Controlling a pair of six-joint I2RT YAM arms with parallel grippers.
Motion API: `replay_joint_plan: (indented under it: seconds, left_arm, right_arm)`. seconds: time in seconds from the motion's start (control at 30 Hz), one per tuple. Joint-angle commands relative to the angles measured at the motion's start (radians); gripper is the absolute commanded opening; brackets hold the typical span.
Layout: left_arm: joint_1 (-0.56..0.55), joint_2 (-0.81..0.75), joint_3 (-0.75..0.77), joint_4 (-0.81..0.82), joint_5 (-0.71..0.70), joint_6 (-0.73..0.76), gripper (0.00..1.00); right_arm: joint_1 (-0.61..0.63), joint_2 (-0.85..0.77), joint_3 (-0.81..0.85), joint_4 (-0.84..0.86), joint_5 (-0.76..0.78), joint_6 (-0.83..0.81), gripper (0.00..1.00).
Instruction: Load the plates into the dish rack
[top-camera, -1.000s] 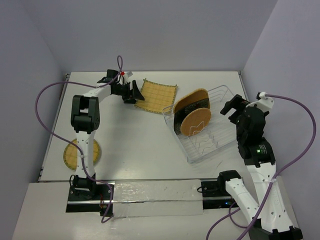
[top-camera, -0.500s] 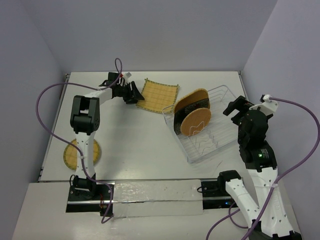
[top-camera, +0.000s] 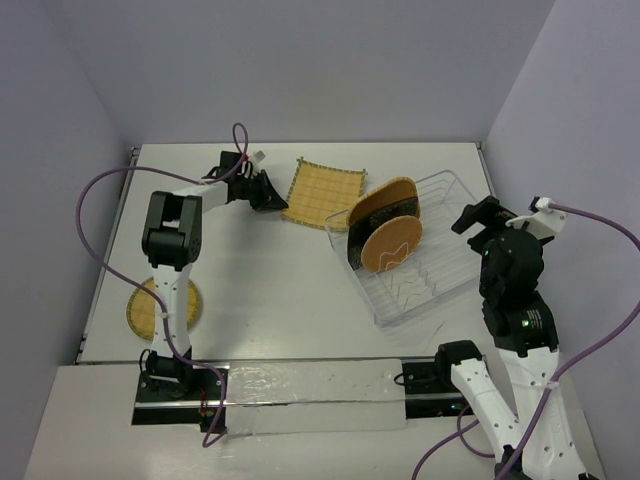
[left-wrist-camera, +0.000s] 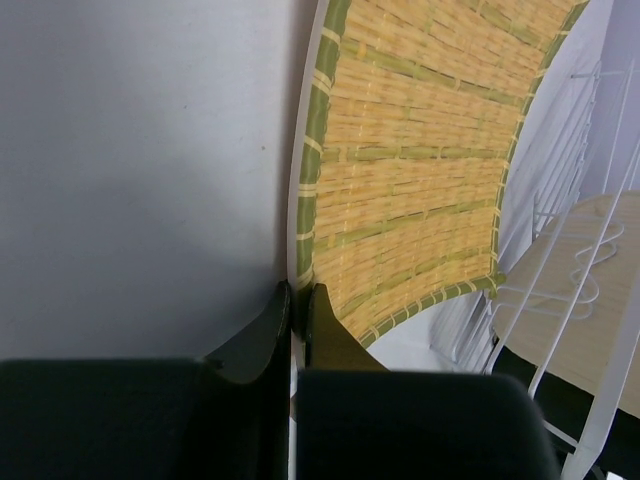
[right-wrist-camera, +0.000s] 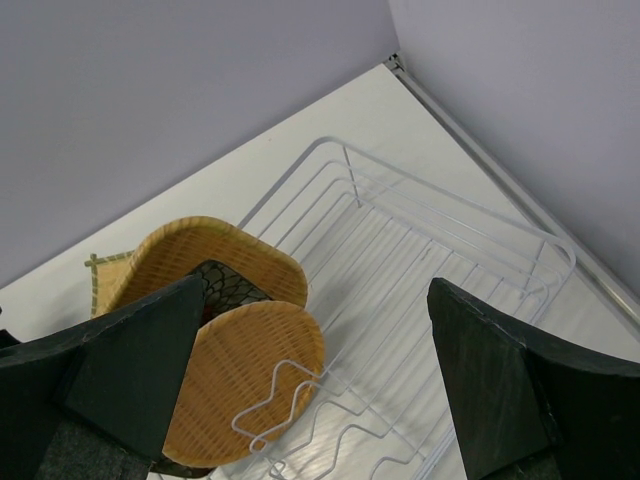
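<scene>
From above, the left gripper (top-camera: 264, 193) sits just left of the middle of the table (top-camera: 280, 290), closed on the left edge of the fringed square plate (top-camera: 325, 193). This plate lies just left of the dish rack (top-camera: 462, 272), and I cannot tell whether it is clear of the surface. The rack stands right of centre and is turned at an angle. Three plates stand on edge at its left end: a rounded-square plate (top-camera: 398, 190) farthest back, a dark plate (top-camera: 366, 222) in front of it, and a round woven plate (top-camera: 391, 244) nearest. The other round plate (top-camera: 145, 312) lies flat at the near left, partly hidden behind the left arm. The right gripper (top-camera: 477, 214) hangs over the right side of the rack, holding nothing.

At the left wrist, the two fingers (left-wrist-camera: 262, 335) are pressed together on the green-bound rim of the fringed plate. Rack wires run down the right edge of the view.

At the right wrist, the fingers (right-wrist-camera: 130, 365) are spread wide with nothing between them. They frame the rack below, with the three upright plates at its left.
</scene>
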Motion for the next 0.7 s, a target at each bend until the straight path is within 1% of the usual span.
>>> replay_joint_plan:
  seconds: [0.0, 0.1, 0.17, 0.23, 0.3, 0.37, 0.43, 0.47, 0.5, 0.57, 0.6, 0.67]
  left_arm:
    - [-0.004, -0.062, -0.065, 0.017, -0.054, 0.029, 0.0]
    - [0.015, -0.169, -0.12, 0.098, -0.041, 0.002, 0.0]
    - [0.022, -0.222, -0.135, 0.115, -0.054, 0.0, 0.0]
    - [0.03, -0.292, -0.15, 0.121, -0.072, 0.003, 0.0]
    - [0.035, -0.341, -0.178, 0.118, -0.088, 0.0, 0.0]
    - [0.041, -0.38, -0.199, 0.092, -0.135, 0.0, 0.0]
    - [0.043, -0.409, -0.239, 0.091, -0.156, -0.009, 0.0]
    - [0.052, -0.443, -0.286, 0.107, -0.174, -0.03, 0.0]
    - [0.053, -0.449, -0.314, 0.113, -0.189, -0.033, 0.0]
    - [0.065, -0.484, -0.382, 0.112, -0.25, -0.049, 0.0]
    - [0.068, -0.493, -0.398, 0.116, -0.258, -0.054, 0.0]
    - [0.075, -0.528, -0.46, 0.121, -0.286, -0.062, 0.0]
  right_arm:
    - [0.003, -0.018, 0.016, 0.034, 0.009, -0.023, 1.0]
    - [0.003, -0.025, 0.015, 0.033, -0.02, -0.031, 1.0]
    - [0.003, -0.025, 0.015, 0.033, -0.043, -0.033, 1.0]
    - [0.001, -0.018, 0.019, 0.037, -0.112, -0.046, 1.0]
    - [0.003, 0.02, 0.036, 0.038, -0.272, -0.09, 1.0]
    - [0.006, 0.062, 0.054, 0.042, -0.423, -0.11, 1.0]
    - [0.007, 0.091, 0.065, 0.046, -0.496, -0.113, 1.0]
    - [0.024, 0.114, 0.075, 0.069, -0.546, -0.114, 1.0]
    - [0.027, 0.126, 0.084, 0.073, -0.554, -0.117, 1.0]
    - [0.079, 0.161, 0.119, 0.106, -0.584, -0.119, 1.0]
    - [0.101, 0.174, 0.13, 0.114, -0.583, -0.119, 1.0]
    - [0.191, 0.232, 0.178, 0.145, -0.573, -0.116, 1.0]
